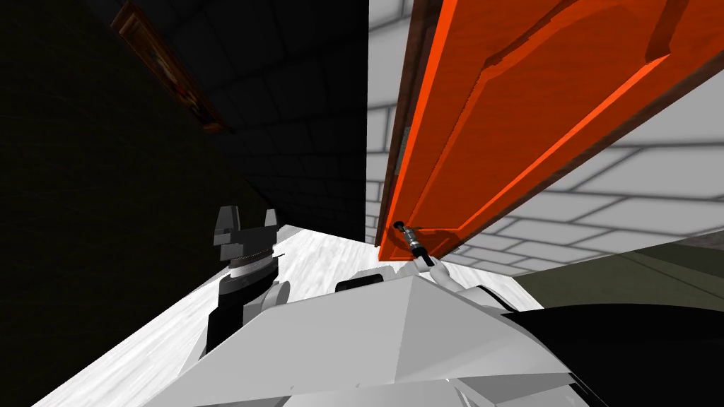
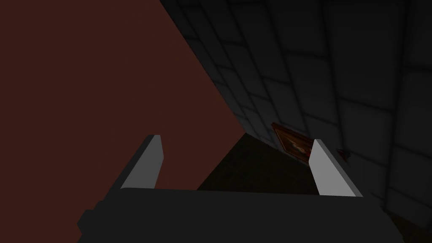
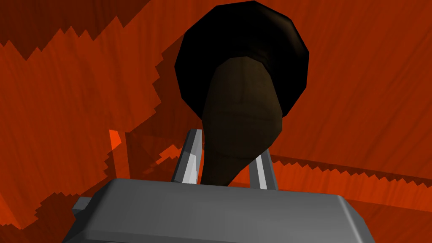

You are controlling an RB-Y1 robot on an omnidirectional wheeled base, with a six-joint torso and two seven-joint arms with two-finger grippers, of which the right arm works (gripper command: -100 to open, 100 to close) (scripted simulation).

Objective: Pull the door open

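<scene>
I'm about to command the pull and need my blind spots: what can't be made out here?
Right wrist view: the near end of the dark brown lever handle, hidden behind the right gripper's dark body.
Right wrist view: the orange panelled door's edges, cut off by the picture's borders.
Head view: how the handle is gripped, too small to judge.

Pale, streaked floor (image 1: 141,350) runs beside a dark wall (image 1: 71,212).

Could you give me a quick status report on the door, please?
Right gripper jaws shut on dark door handle. Left gripper open, holding nothing, up at my left. Orange door: nothing seen in its way.
</scene>
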